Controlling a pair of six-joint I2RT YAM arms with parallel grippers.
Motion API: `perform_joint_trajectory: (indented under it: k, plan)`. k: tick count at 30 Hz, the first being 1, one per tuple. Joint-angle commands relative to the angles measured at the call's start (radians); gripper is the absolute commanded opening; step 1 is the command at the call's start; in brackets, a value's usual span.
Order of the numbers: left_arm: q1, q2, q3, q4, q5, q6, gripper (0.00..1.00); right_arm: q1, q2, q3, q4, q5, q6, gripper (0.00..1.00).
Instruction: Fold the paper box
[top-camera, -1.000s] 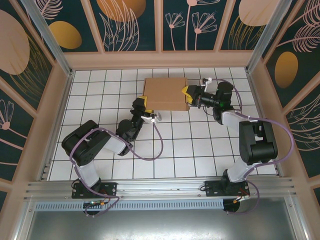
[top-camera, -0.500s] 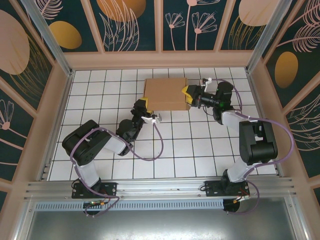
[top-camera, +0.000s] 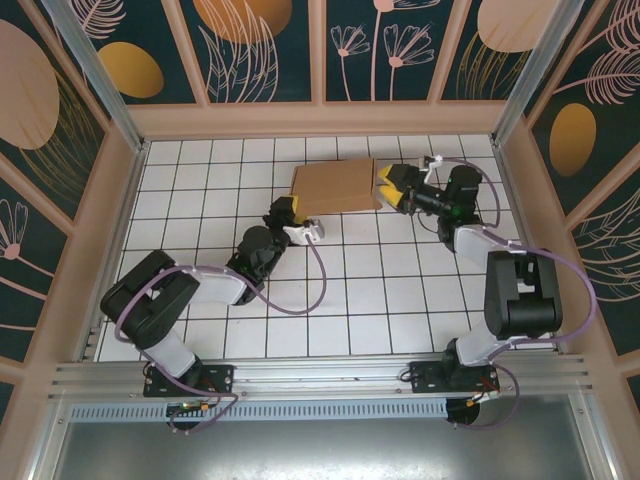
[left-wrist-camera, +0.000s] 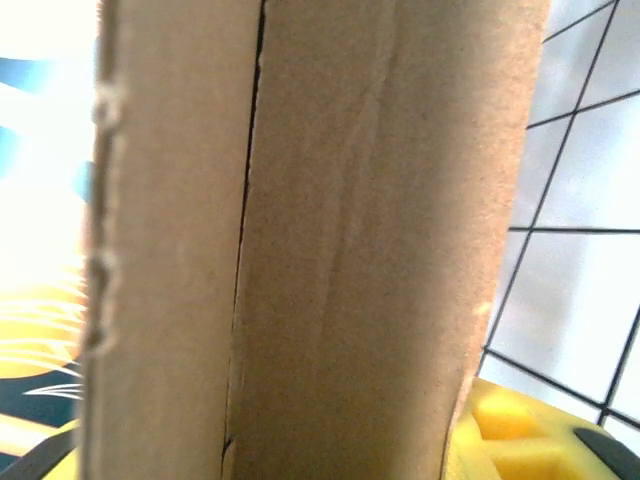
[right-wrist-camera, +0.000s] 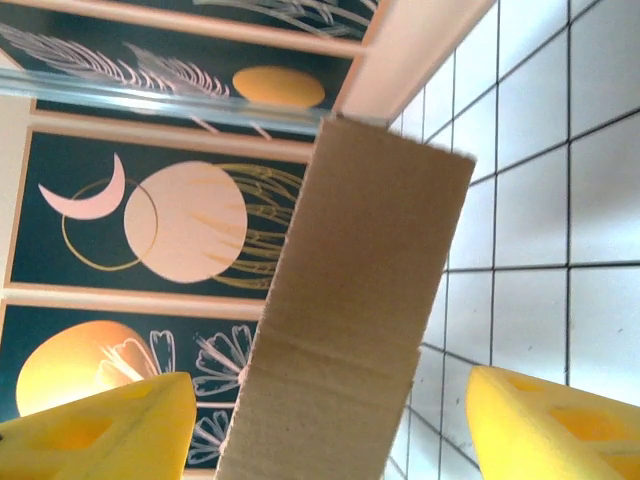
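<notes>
Just-opened right tool (top-camera: 389, 188) straddles paper box (top-camera: 335, 187); left tool (top-camera: 288, 213) grips.

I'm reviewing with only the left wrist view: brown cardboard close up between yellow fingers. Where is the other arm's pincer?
Observer: In the top view, the right pincer is at the right edge of the plain brown cardboard box.
Operator: Is it gripping that edge?
Observer: No. Its wrist view shows its yellow fingers apart, one on each side of the cardboard, with a gap on both sides.
Operator: Where on the box is my pincer?
Observer: The left pincer is at the box's near left corner.
</notes>
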Motion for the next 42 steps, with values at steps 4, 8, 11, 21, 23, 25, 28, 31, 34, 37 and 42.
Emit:
perform_joint_trajectory:
  k: [4,8,11,21,23,25,28,31,34,37,42]
  plan:
    - [0.015,-0.09,0.134,-0.501,0.117,-0.254,0.3,-0.037,-0.138,0.006,-0.233,0.104,-0.274,0.71]
    - [0.021,-0.129,0.188,-0.662,0.153,-0.323,0.29,-0.038,-0.23,0.049,-0.479,0.245,-0.506,0.71]
    - [0.032,-0.137,0.246,-0.791,0.175,-0.355,0.29,-0.036,-0.283,0.095,-0.657,0.358,-0.673,0.71]
    - [0.088,-0.104,0.458,-1.229,0.246,-0.391,0.3,0.065,-0.461,0.127,-0.871,0.657,-1.096,0.7]
    - [0.097,-0.106,0.491,-1.302,0.252,-0.395,0.3,0.074,-0.488,0.116,-0.883,0.651,-1.137,0.69]
    - [0.103,-0.114,0.514,-1.361,0.273,-0.397,0.3,0.087,-0.495,0.123,-0.9,0.637,-1.17,0.69]
    - [0.115,-0.105,0.561,-1.491,0.33,-0.409,0.29,0.123,-0.482,0.155,-0.937,0.625,-1.239,0.69]
    - [0.127,-0.083,0.602,-1.606,0.373,-0.425,0.25,0.152,-0.457,0.192,-0.951,0.665,-1.273,0.68]
    - [0.136,-0.093,0.61,-1.657,0.44,-0.436,0.25,0.159,-0.431,0.218,-0.96,0.651,-1.295,0.68]
    - [0.137,-0.09,0.619,-1.708,0.481,-0.432,0.25,0.185,-0.403,0.233,-0.992,0.615,-1.35,0.68]
    - [0.14,-0.036,0.657,-1.787,0.517,-0.429,0.24,0.302,-0.32,0.274,-1.103,0.652,-1.481,0.66]
